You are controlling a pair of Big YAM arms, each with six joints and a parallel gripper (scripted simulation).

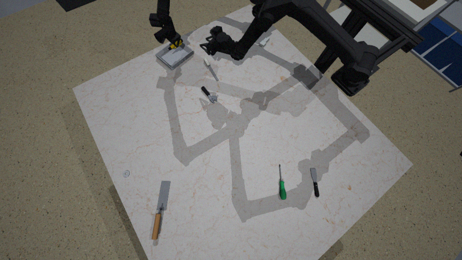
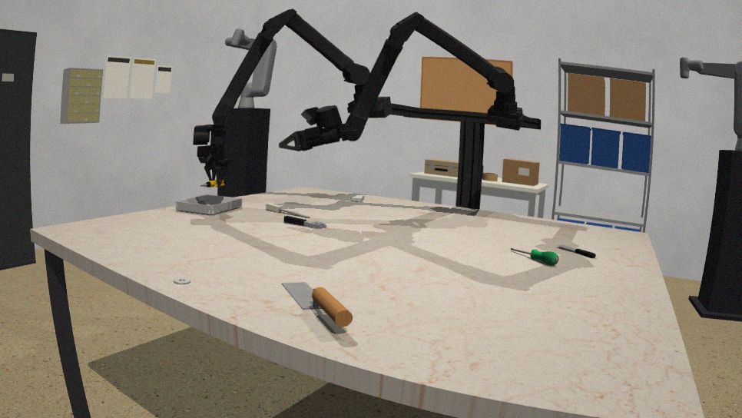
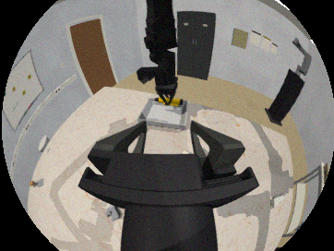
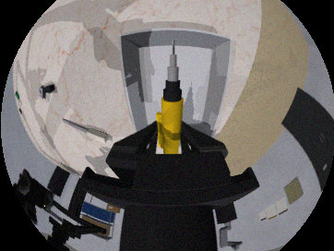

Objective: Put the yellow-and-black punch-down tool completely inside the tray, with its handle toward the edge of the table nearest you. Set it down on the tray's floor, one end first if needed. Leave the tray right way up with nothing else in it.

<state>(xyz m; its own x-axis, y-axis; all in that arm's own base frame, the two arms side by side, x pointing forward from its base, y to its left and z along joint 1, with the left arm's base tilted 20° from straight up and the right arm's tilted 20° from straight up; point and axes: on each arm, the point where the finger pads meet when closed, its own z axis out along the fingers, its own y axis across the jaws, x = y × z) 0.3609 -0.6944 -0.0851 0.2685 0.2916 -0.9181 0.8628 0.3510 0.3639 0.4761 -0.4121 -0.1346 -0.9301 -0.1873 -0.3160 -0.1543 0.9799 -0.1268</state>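
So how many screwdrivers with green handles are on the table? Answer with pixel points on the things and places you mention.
1. The green screwdriver [image 1: 282,189] [image 2: 544,257] lies beside the scraper [image 1: 316,189] [image 2: 585,253], far from the tray [image 1: 172,67] [image 2: 210,208] [image 3: 163,125] [image 4: 176,33]. The arms could hide another, but I see none.

No text, label, brand, number or sign can be read in any view; the sheets on the wall are too small to make out.

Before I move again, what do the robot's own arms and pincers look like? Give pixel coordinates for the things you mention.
Both arms are matte black, with long straight links, chunky rounded joints and a boxy block near each wrist. The left pincer [image 1: 203,47] [image 2: 283,145] [image 3: 168,124] and right pincer [image 1: 177,43] [image 2: 213,179] [image 4: 169,125] are black too, each with two tapering, angular fingers. I can make out no sleeves, markings or loose cables.
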